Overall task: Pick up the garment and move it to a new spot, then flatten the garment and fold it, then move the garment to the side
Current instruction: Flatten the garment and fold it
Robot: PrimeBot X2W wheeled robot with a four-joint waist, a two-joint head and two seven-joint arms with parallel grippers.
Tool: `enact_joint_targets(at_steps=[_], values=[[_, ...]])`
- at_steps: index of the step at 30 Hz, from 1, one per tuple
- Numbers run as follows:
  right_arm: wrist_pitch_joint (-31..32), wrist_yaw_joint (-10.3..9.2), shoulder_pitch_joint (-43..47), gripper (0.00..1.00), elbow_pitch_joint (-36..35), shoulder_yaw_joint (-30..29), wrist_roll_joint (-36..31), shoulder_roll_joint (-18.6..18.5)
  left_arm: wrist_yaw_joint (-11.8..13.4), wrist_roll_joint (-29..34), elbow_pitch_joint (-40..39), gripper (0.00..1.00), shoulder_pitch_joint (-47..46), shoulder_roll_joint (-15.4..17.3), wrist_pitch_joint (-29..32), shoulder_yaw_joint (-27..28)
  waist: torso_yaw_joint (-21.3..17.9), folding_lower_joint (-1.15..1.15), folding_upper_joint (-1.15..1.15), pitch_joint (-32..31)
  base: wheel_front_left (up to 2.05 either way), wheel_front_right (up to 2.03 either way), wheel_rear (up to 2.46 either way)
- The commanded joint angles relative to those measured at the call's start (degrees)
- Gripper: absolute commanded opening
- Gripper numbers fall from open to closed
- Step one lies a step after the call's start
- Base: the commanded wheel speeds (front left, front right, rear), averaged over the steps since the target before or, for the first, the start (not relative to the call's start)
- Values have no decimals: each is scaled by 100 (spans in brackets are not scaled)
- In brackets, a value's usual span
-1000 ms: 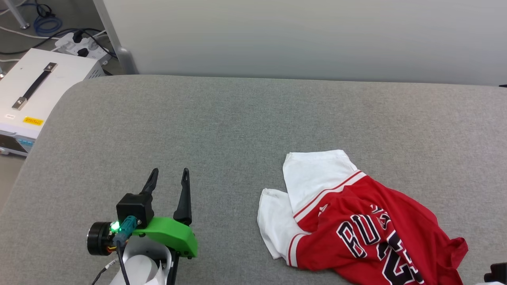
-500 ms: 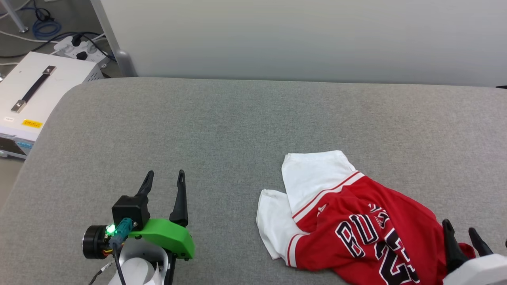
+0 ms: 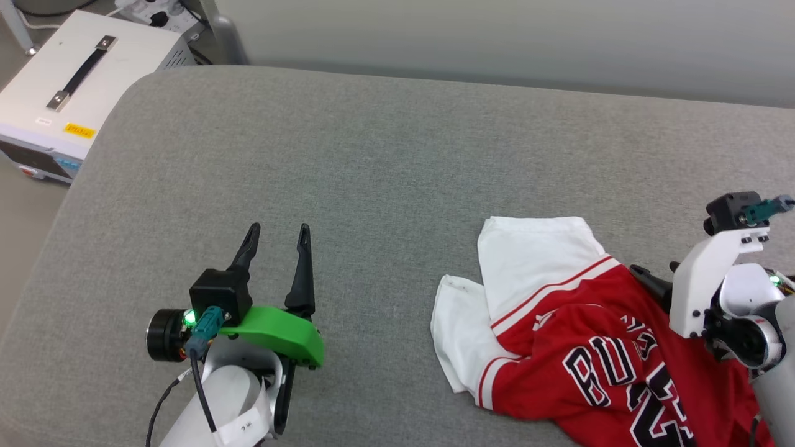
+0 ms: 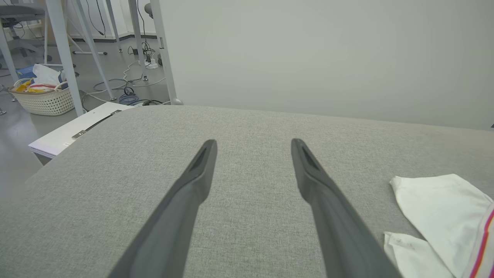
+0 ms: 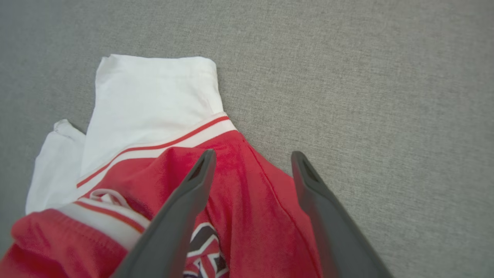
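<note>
Since the garment (image 3: 596, 347) lies crumpled at the near right of the desk (image 3: 372, 155), just beneath the right gripper (image 5: 251, 158), jaws wide and empty, that arm is nearer. The left gripper (image 3: 277, 231), equally wide and empty, sits well apart.

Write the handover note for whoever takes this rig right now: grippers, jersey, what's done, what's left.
Left gripper: open and empty, over the bare grey padded surface, well apart from the jersey.
Right gripper: open, holding nothing. It is poised at the jersey's red edge beside the white sleeve; whether it touches the cloth cannot be told.
Jersey: crumpled on the right part of the surface, lettering partly showing.
Done: nothing visible; it is not lifted, flat or folded.
Left: grasp it, move it to a new spot, flatten, fold, set aside.
</note>
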Motion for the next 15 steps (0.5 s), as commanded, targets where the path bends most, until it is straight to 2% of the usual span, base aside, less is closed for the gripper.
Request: enact_joint_targets(at_steps=[1, 5, 9, 15], values=[[226, -3, -285, 100, 100, 227, 110, -136, -56, 48, 32, 100, -179, -56, -63, -22, 349, 0, 0, 334, 0, 0, 0], [490, -3, -843, 100, 411, 753, 243, -384, -126, 88, 105, 100, -406, -181, -113, -68, 584, 0, 0, 555, 0, 0, 0], [496, -3, -1320, 100, 817, 1257, 395, -538, -174, 113, 167, 100, -550, -301, -150, -62, 739, 0, 0, 769, 0, 0, 0], [607, -3, -1702, 100, 1480, 2084, 734, -615, -251, 175, 246, 100, -630, -434, -175, -13, 839, 0, 0, 937, 0, 0, 0]])
